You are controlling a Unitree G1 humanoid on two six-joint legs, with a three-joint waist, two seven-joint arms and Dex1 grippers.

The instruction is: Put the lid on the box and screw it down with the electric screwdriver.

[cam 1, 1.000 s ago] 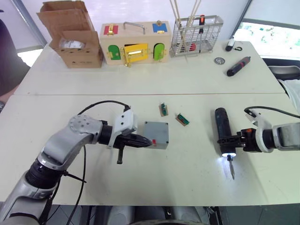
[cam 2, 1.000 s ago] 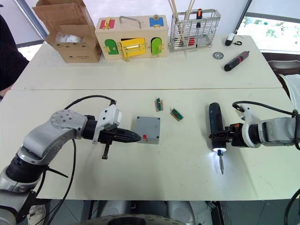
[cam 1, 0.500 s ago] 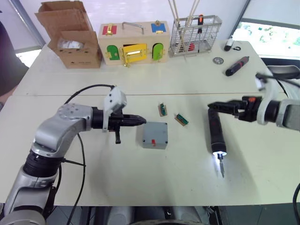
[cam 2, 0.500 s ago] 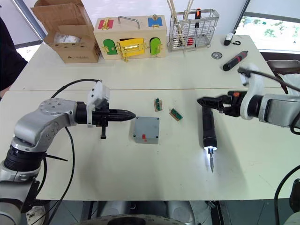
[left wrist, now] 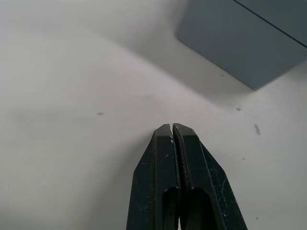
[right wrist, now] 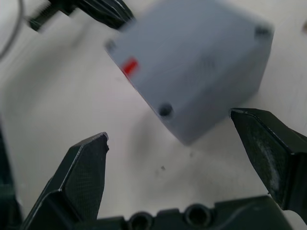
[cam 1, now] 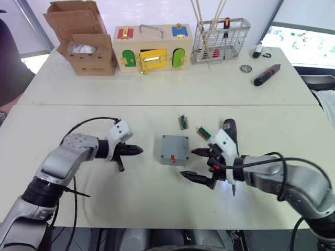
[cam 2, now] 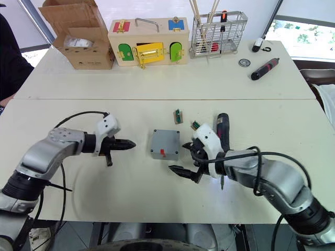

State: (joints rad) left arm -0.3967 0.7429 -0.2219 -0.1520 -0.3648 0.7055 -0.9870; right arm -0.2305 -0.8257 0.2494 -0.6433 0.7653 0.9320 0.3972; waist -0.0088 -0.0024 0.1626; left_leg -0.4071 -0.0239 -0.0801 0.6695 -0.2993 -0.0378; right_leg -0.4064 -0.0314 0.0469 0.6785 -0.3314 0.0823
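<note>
The grey box (cam 1: 174,150) with a red mark on its near side stands mid-table. A flat grey face with corner screw holes, the lid (right wrist: 192,52), closes its top. My left gripper (cam 1: 137,150) is shut and empty, pointing at the box from a short way to its left, tip apart from it (left wrist: 172,128). Just right of the box, my right gripper (cam 1: 194,164) is open, and its fingers (right wrist: 86,167) stand wide before the box's near right corner. The black electric screwdriver (cam 1: 229,129) lies on the table behind that gripper, partly hidden by it.
Two small green parts (cam 1: 182,122) lie just behind the box. At the table's back stand a cardboard carton (cam 1: 84,47), a wooden latch box (cam 1: 152,49) and a wire basket (cam 1: 220,39). A small black-and-red screwdriver (cam 1: 266,74) lies back right. A person (cam 1: 8,68) is at far left.
My right gripper let go of the electric screwdriver, left it lying, and swung left to the box, open. My left gripper drew back leftward from the box, still shut.
</note>
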